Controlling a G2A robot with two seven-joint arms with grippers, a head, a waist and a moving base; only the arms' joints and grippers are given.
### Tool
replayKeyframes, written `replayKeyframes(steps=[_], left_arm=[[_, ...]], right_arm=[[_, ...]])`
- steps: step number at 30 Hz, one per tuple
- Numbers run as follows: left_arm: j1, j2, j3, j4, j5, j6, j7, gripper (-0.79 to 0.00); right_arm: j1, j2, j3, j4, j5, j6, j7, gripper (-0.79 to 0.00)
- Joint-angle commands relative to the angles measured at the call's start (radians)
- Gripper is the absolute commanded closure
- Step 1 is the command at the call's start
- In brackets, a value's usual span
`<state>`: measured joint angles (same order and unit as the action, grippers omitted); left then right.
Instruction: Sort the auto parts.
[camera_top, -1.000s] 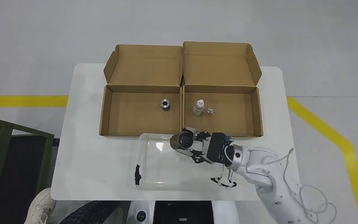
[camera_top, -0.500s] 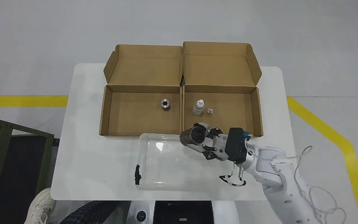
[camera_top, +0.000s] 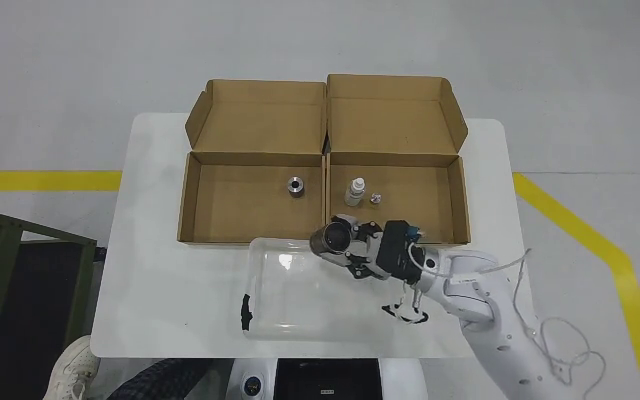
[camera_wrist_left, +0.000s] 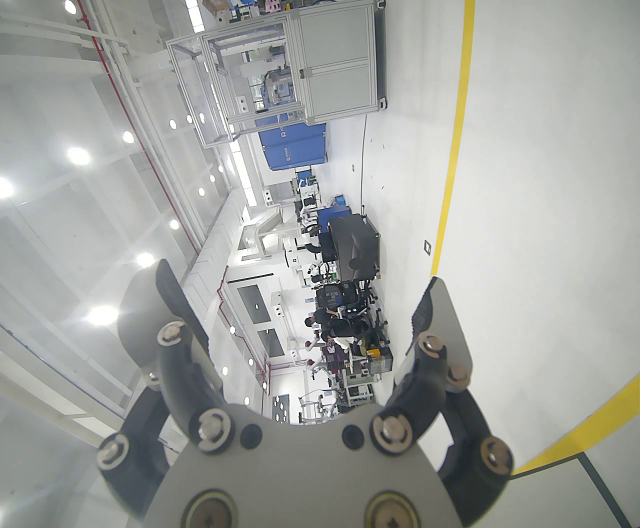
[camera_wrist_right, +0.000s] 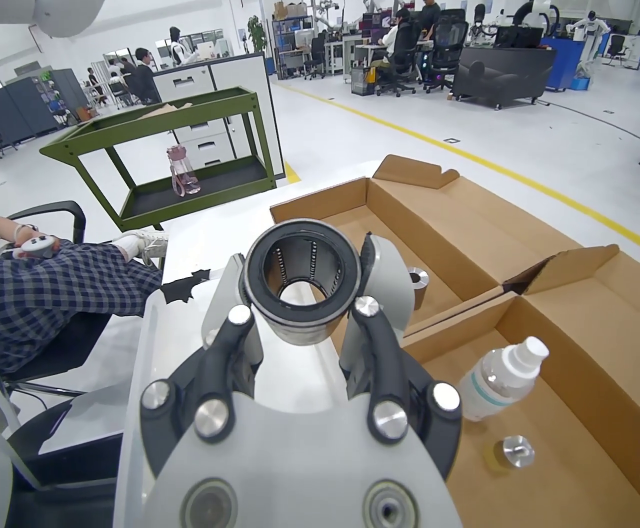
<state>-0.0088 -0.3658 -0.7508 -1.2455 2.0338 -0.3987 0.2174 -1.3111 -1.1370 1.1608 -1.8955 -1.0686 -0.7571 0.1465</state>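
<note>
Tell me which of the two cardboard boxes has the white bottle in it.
The box on the robot's right; the bottle sits there beside a metal cap. The other box holds one metal ring.

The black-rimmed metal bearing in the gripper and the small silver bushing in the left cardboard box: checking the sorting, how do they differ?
The black-rimmed metal bearing is wider than the small silver bushing. The bearing is held roughly upright in the right gripper; the bushing stands free on the floor of the left cardboard box. The bearing has a dark rim; the bushing is plain silver. Both are hollow cylinders.
</note>
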Motion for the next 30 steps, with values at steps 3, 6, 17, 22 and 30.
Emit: replayKeyframes(steps=[3,6,17,22,30], left_arm=[[0.0,0.0,0.0,0.0,0.0,0.0,0.0,-0.785],[0.0,0.0,0.0,0.0,0.0,0.0,0.0,-0.785],[0.0,0.0,0.0,0.0,0.0,0.0,0.0,-0.785],[0.0,0.0,0.0,0.0,0.0,0.0,0.0,-0.785],[0.0,0.0,0.0,0.0,0.0,0.0,0.0,-0.785]], right_arm=[[0.06,-0.009,-0.048,0.023,-0.019,0.025,0.036,0.0],[0.107,-0.017,-0.088,0.041,-0.042,0.057,0.062,0.0],[0.282,-0.063,-0.244,0.164,-0.098,0.186,0.145,0.0],[0.349,-0.086,-0.305,0.227,-0.129,0.231,0.172,0.0],[0.418,-0.118,-0.376,0.33,-0.163,0.27,0.176,0.0]])
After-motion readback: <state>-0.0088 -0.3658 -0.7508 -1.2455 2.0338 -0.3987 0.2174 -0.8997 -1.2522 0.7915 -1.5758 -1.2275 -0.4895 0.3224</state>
